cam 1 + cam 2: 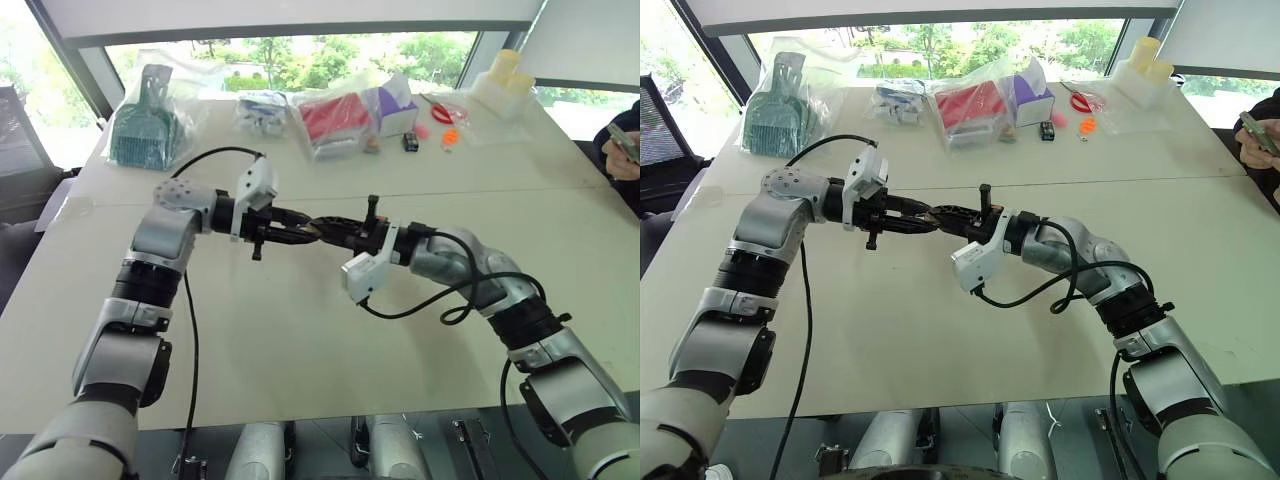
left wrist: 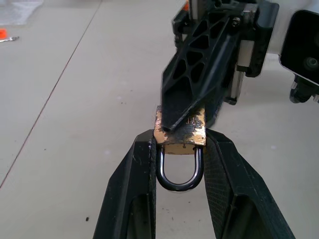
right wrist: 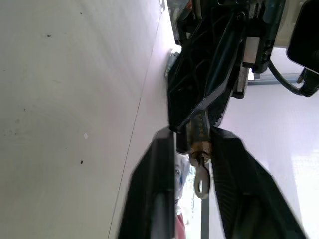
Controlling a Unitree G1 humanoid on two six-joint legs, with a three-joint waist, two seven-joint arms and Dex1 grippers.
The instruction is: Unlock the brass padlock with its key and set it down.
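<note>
**Padlock clamped in the left gripper, mid-air over the table**

While the two grippers meet tip to tip above the white table [image 1: 300, 340], you see the left gripper [image 2: 180, 144] clamped on the brass padlock [image 2: 180, 130]. The right gripper [image 3: 192, 134] flanks the key [image 3: 200, 174] hanging from it, fingers seemingly slightly apart, not pinching.

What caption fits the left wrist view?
Left gripper clamps the brass padlock by its body, shackle toward the camera, while the right gripper meets it above the table.

One brass padlock [image 2: 179, 130], one key [image 3: 200, 177], two grippers, perhaps five bagged items.
</note>
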